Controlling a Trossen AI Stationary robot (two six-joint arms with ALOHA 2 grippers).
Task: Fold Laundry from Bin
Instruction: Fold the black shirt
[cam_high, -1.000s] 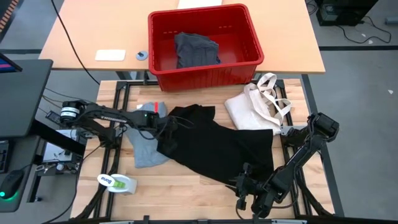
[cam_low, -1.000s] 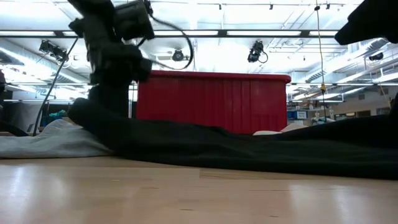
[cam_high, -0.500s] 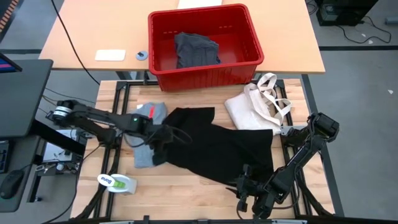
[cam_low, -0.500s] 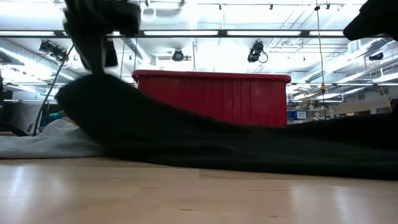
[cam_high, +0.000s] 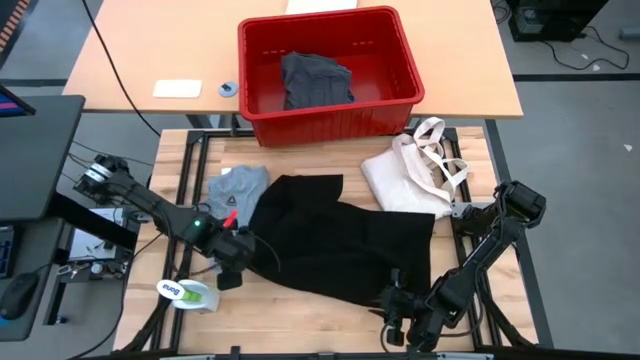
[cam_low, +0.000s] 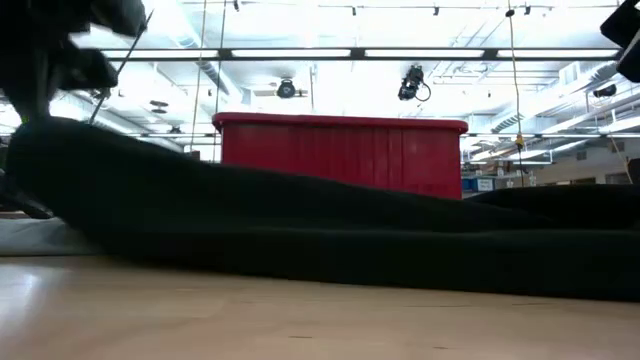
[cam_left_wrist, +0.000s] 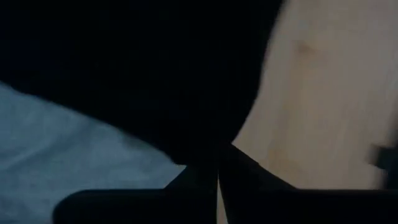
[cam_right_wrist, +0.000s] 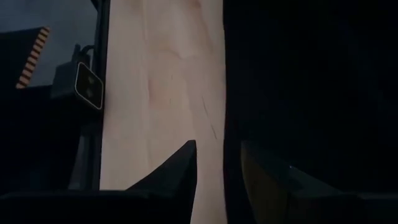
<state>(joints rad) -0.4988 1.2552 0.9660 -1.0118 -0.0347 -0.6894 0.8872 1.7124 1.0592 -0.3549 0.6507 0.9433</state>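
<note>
While my left end effector (cam_high: 232, 262) pinches the black garment (cam_high: 340, 240) near the grey T-shirt (cam_high: 232, 190), my right end effector (cam_high: 400, 312) hovers over its opposite edge, fingers partly apart.

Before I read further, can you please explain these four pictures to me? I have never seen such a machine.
It is a robot with two dark arms at a wooden table. One picture looks down from above, one looks level across the table, and two come from cameras on the wrists. On the table lie a black garment, a grey T-shirt and a cream tote bag. A red bin behind holds more cloth. The left hand, shut, pinches the black garment's edge. The right hand is above its other corner, not gripping it.
</note>
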